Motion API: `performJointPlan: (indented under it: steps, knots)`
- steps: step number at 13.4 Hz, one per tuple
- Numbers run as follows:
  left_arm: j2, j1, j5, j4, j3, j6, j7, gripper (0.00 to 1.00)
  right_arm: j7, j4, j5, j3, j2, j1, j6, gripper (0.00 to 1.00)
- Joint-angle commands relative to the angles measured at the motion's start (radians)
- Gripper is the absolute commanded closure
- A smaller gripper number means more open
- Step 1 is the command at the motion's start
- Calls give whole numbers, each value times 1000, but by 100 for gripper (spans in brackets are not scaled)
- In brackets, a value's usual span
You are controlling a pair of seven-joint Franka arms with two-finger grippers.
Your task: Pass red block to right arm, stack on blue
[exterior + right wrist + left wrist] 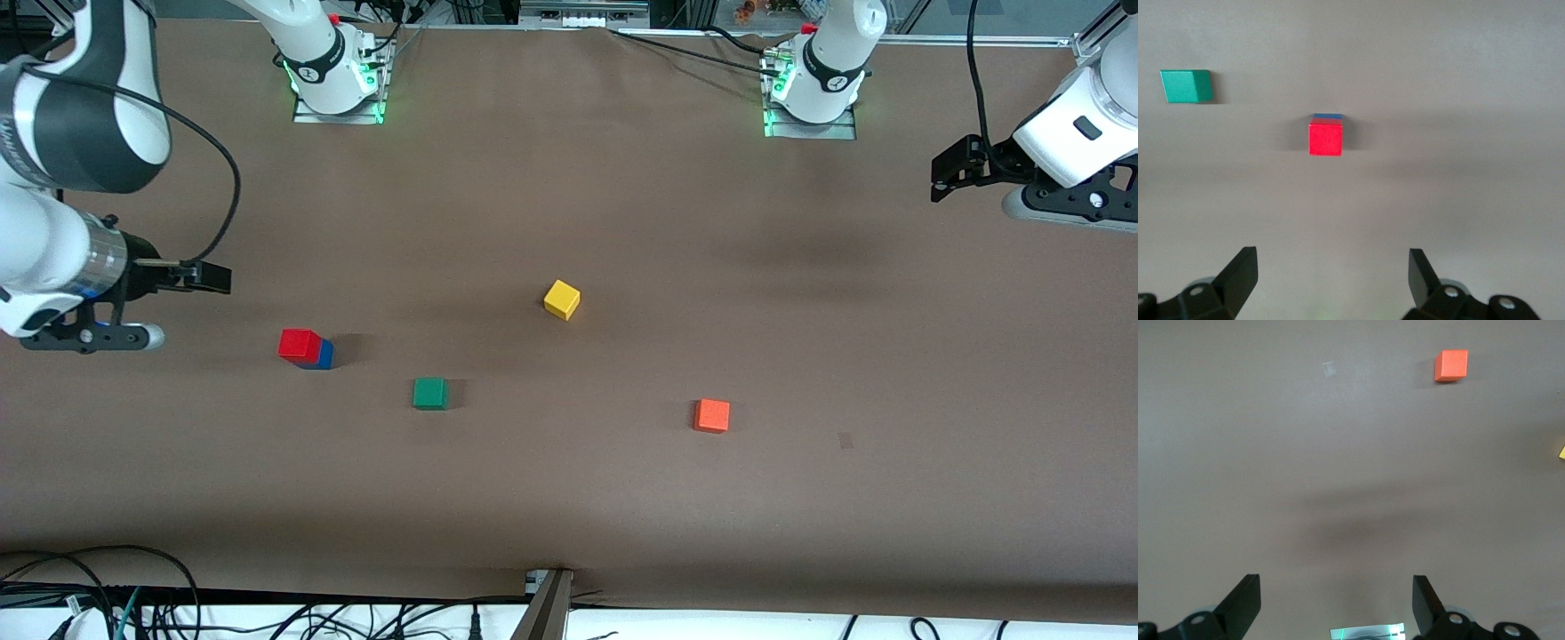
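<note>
Surface: a wide brown matte table (622, 498), bare over most of its span. Two white arm bases with green lights stand along one long edge; loose black cables lie past the edge nearest the front camera.

Items on the surface: a small pure-red cube (298, 344) sits on top of a small solid blue cube (322, 356), toward the right arm's end. A small green cube (430, 393) lies beside the stack, nearer the front camera. A small yellow cube (562, 300) lies near the middle, and a small orange cube (712, 415) toward the left arm's end.

Tools: the right gripper (1331, 273) hangs over bare table at its own end, jaws spread wide, holding nothing. The left gripper (1337, 600) hangs over its end, jaws equally wide, empty.

View differences: the right wrist view shows only a blue sliver above the red face; the front view shows the blue cube's side. The left wrist view shows the orange cube and a yellow corner.

Clearance: all cubes stand well apart, except the stacked pair.
</note>
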State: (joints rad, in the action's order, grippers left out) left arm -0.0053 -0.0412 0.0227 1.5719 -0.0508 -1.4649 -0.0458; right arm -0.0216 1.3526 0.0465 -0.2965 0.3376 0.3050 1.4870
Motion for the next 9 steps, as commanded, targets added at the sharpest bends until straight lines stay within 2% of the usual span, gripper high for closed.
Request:
performJointPlan:
  steps: [1,2,3,5,9]
  knots:
    - [4,0,-20,-12,2,-3,7,0,6,43,-3,119,-102,-111,-31,0]
    - [4,0,-20,-10,2,-2,7,0,6,72,-10,176,-139,-153,-34,0]
    - [5,1,-20,-12,3,-3,6,0,18,95,-14,190,-167,-170,-37,0]
    - [8,4,-20,-12,5,-5,6,0,23,100,-39,192,-187,-173,-95,0]
    - [8,11,-20,-12,3,-6,4,0,51,103,-40,198,-267,-196,-100,0]
